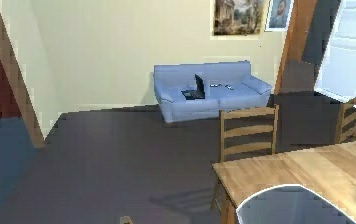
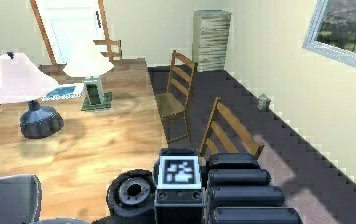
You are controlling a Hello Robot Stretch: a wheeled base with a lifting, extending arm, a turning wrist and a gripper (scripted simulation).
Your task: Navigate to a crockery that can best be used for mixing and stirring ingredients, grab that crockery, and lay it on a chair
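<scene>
Forward view first: at the lower right a grey rim (image 1: 286,205) curves up from the tabletop (image 1: 316,160), likely the mixing crockery we're after. Over to the arm side view: the claw (image 2: 134,192) sits bottom centre, with the grey rim (image 2: 11,198) low to its left. We can't tell whether the claw holds anything.

Home: sofa (image 1: 226,72), dining table (image 2: 96,150), chairs (image 1: 248,130)

Smooth light wood table (image 2: 96,150); wood chair (image 2: 178,92); blue cloth sofa (image 1: 241,76); matt dark floor (image 1: 116,150).
</scene>
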